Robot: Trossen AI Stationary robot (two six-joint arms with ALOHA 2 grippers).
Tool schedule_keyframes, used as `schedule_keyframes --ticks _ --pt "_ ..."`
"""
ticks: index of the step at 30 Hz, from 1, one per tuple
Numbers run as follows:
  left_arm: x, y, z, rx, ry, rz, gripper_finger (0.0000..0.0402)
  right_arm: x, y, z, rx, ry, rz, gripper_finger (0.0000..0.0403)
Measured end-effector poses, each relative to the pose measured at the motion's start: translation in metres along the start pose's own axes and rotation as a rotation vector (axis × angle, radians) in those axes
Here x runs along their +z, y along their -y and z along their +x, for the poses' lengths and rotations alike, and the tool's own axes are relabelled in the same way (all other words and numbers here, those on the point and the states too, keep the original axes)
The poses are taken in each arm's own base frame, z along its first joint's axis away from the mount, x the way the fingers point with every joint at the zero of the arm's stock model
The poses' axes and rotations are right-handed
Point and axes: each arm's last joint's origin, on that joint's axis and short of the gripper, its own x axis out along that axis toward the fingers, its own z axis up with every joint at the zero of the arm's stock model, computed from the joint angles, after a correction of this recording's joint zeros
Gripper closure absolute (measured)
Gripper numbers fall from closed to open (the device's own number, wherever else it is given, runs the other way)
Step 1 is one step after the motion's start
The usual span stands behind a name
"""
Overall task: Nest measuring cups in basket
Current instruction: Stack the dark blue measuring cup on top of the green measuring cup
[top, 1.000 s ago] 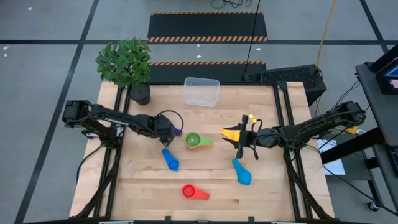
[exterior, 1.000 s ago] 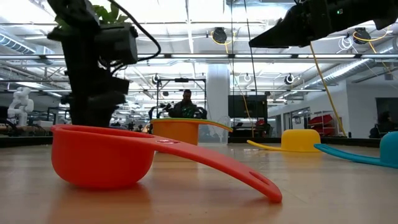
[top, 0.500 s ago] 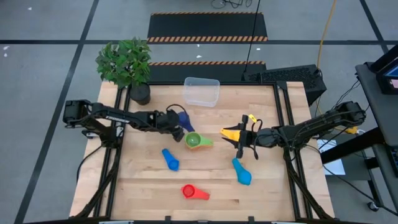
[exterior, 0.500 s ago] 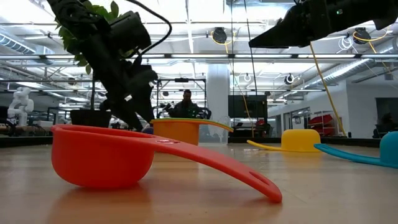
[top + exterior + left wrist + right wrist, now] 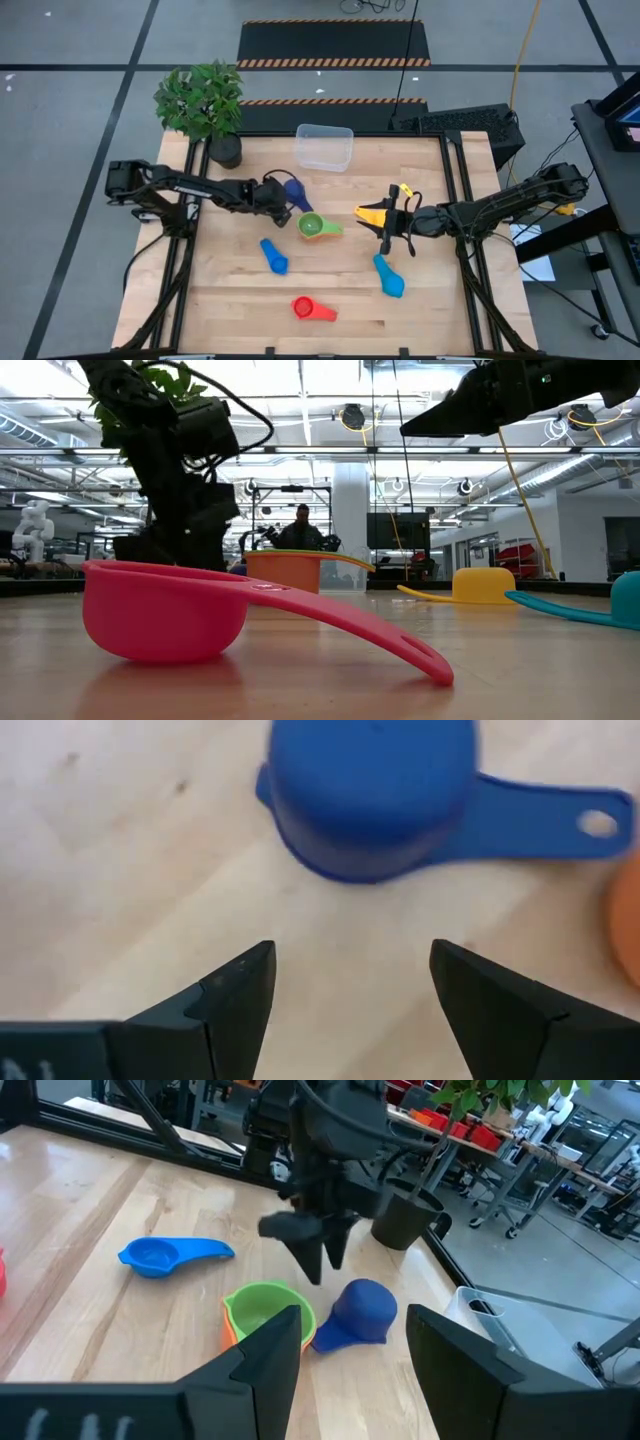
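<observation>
A dark blue measuring cup (image 5: 370, 800) lies mouth down on the table, its handle (image 5: 560, 815) flat. My left gripper (image 5: 350, 980) stands open just short of it, slanting down and touching nothing. In the high view the gripper (image 5: 281, 197) sits beside this cup (image 5: 295, 190). A green cup (image 5: 311, 226) sits inside an orange one (image 5: 285, 570). Blue (image 5: 272, 255), light blue (image 5: 388, 276), red (image 5: 305, 308) and yellow (image 5: 375, 213) cups lie loose. My right gripper (image 5: 355, 1350) hangs open above the table near the yellow cup. The clear basket (image 5: 324, 146) stands at the far edge.
A potted plant (image 5: 210, 100) stands at the table's far left corner, left of the basket. Bare wood lies between the basket and the cups and along the near edge. A person (image 5: 300, 525) shows far off in the room behind.
My left gripper has shifted a little toward the table's right and far side and has tipped, its fingers staying open. The dark blue cup, mostly hidden by the gripper a second ago, now shows whole just beyond the fingertips.
</observation>
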Motion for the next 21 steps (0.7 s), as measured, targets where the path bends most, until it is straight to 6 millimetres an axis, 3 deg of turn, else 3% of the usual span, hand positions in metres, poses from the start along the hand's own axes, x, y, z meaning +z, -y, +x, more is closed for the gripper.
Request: schedule_keyframes --ticks 10,21 --pt "0.007 -0.003 0.035 0.026 0.026 -0.016 0.0135 0.000 0.000 0.000 0.000 0.001 0.001 0.0227" --pt "0.027 0.008 0.035 -0.095 0.238 -0.101 0.0135 0.000 0.000 0.000 -0.005 0.000 0.001 0.0227"
